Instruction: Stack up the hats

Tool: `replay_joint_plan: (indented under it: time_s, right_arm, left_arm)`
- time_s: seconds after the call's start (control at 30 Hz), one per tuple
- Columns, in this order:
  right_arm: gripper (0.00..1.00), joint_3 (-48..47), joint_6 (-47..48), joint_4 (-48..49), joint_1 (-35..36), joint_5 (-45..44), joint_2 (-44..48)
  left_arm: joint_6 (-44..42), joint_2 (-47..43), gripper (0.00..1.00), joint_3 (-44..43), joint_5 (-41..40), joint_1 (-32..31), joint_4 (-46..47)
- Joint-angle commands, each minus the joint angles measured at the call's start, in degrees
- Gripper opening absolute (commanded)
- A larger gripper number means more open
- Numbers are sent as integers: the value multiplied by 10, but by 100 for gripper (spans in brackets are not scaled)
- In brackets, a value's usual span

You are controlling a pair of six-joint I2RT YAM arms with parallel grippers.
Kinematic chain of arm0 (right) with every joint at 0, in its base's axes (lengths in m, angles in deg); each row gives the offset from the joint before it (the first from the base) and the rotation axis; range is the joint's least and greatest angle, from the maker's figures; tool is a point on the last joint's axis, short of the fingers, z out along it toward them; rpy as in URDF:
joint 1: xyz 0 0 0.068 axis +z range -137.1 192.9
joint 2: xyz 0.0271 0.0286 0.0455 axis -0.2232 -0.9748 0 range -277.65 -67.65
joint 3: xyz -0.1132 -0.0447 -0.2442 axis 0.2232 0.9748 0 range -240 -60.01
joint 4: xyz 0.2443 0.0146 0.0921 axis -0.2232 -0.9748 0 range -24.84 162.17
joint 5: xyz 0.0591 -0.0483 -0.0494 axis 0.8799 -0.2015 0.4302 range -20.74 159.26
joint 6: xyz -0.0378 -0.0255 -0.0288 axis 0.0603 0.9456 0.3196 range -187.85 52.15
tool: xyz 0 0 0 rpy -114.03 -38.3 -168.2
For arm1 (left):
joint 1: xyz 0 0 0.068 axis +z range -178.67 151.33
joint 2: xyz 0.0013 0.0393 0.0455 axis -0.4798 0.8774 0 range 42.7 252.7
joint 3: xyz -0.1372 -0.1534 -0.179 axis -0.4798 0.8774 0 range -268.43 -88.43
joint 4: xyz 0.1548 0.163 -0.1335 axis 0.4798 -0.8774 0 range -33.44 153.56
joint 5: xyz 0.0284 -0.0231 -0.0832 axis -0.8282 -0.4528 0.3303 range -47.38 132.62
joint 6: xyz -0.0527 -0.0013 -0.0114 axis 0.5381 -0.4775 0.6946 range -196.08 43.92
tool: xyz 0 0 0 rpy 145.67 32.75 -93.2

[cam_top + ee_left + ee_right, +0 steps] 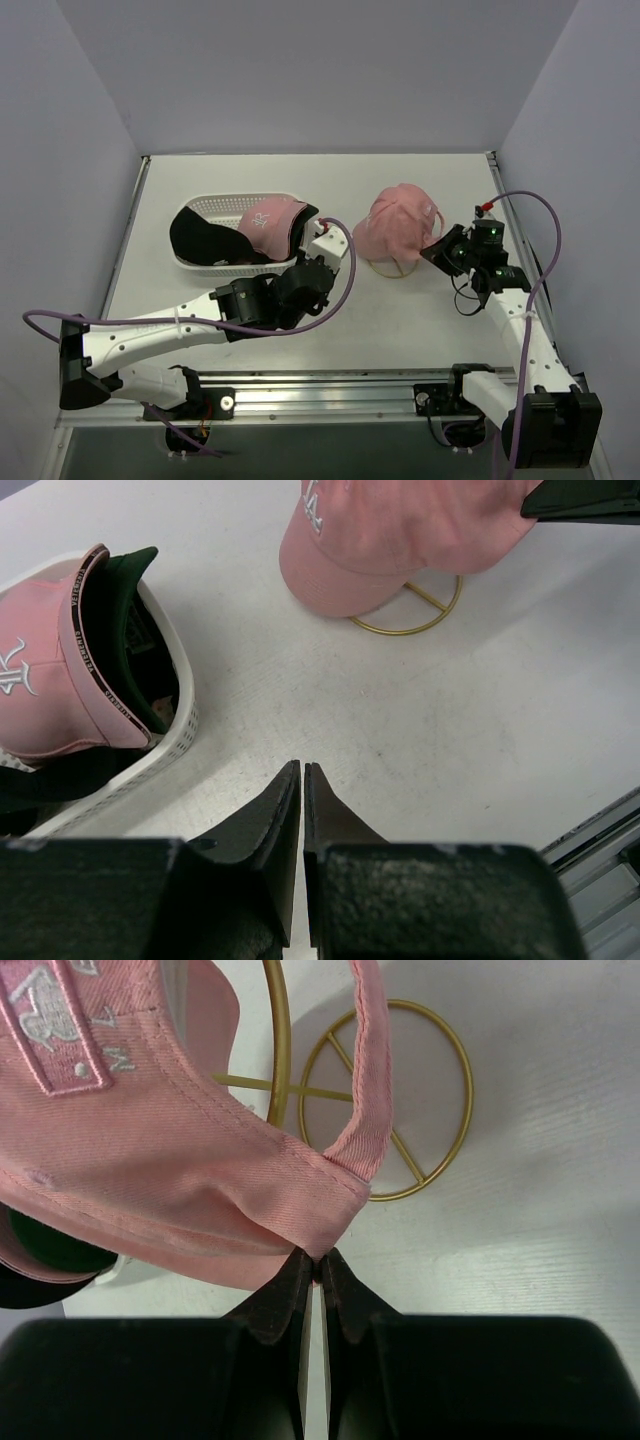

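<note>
A pink hat (pixel 400 222) (pixel 400 530) (pixel 150 1160) lies draped over the gold wire stand (pixel 395 268) (pixel 468 1090) at mid table. My right gripper (pixel 433 249) (pixel 320 1258) is shut on this hat's rear edge, pinching a fold of fabric at its fingertips. Another pink hat (pixel 268 222) (pixel 40 680) lies on top of dark hats (pixel 200 238) (pixel 125 630) in the white basket (pixel 215 203) (pixel 150 760). My left gripper (pixel 322 238) (pixel 302 768) is shut with nothing in it, well above the bare table between basket and stand.
The basket stands at the left of the table and the stand right of centre. The white walls enclose the table at the back and sides. A metal rail (pixel 330 385) runs along the near edge. A purple cable (pixel 345 260) loops beside my left wrist.
</note>
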Motion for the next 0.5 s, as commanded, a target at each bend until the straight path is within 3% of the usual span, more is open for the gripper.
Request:
replay_joint_plan:
  time_s: [0.0, 0.33, 0.43, 0.47]
  right_arm:
    - [0, 10, 13, -1, 0, -20, -10]
    - [3, 0, 21, 9, -4, -14, -12]
    - [13, -29, 35, -18, -4, -25, 10]
    - [22, -49, 40, -28, -4, -25, 9]
  left_arm:
    - [12, -24, 13, 6, -7, 2, -1]
    - [27, -32, 13, 17, -7, 2, -9]
    - [25, -36, 14, 15, -10, 2, -12]
    - [24, -37, 14, 15, -11, 2, -12]
